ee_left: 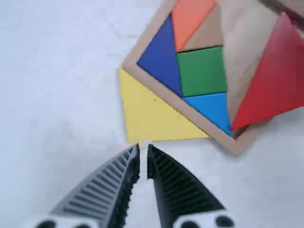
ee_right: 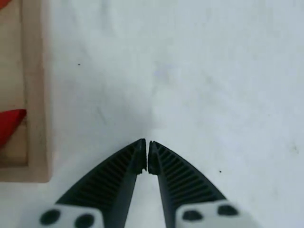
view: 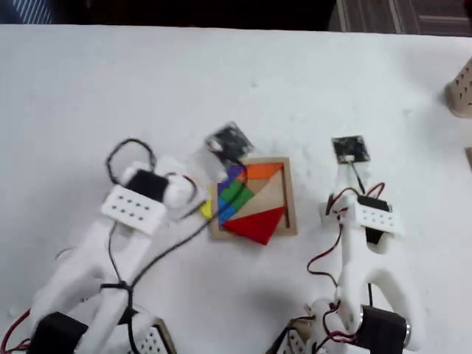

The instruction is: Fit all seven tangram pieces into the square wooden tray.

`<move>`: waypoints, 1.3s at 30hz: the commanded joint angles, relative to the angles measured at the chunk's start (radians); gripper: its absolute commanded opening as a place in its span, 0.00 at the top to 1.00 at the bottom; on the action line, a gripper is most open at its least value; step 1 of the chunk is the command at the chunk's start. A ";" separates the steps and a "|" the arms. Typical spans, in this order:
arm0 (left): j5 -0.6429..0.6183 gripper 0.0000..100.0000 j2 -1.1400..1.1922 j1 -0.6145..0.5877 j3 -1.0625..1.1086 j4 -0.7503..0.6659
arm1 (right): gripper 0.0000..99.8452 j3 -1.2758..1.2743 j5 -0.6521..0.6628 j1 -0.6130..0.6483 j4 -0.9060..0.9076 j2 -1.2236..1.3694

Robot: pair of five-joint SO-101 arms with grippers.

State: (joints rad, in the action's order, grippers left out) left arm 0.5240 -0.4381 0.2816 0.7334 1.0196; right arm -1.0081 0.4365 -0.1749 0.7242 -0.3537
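The square wooden tray (view: 290, 193) sits mid-table holding 5 pieces: orange (ee_left: 192, 16), dark blue (ee_left: 161, 54), green (ee_left: 202, 70), light blue (ee_left: 213, 107) and tan. The red triangle (ee_left: 275, 80) lies askew across its rim. The yellow triangle (ee_left: 147, 116) lies outside on the table (ee_right: 213, 71), touching the rim. The left hand (ee_left: 143, 151), pressed together, is just beside the yellow triangle. The right hand (ee_right: 147, 147), also pressed together, is over the table beside the tray.

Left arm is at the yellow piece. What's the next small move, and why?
Probably open the left tool and lower it over the near corner of the yellow triangle: the tool is shut at that corner, and the piece lies flat on the table, outside the tray.
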 commanded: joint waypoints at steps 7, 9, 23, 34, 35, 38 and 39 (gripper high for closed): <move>-0.483 0.98 0.234 -0.355 -0.014 -0.341 | 0.98 -0.087 0.086 0.119 0.205 -0.171; -0.486 0.98 0.265 -0.363 -0.029 -0.364 | 0.98 -0.107 0.123 0.166 0.268 -0.186; -0.571 0.98 0.340 -0.417 -0.107 -0.338 | 0.98 -0.157 -0.100 0.509 0.231 -0.197; -0.565 0.98 0.346 -0.414 -0.104 -0.339 | 0.98 -0.157 -0.253 0.639 0.068 -0.189; -0.565 0.98 0.346 -0.412 -0.103 -0.339 | 0.98 -0.158 -0.272 0.639 0.054 -0.189; -0.565 0.98 0.346 -0.410 -0.103 -0.339 | 0.98 -0.158 -0.296 0.618 0.024 -0.197; -0.565 0.98 0.346 -0.410 -0.103 -0.339 | 0.98 -0.157 -0.298 0.602 0.008 -0.197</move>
State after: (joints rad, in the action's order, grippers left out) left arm -0.0330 -0.0882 -0.1250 0.6751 0.6974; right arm -1.1707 0.1603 0.4526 0.7810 -0.5148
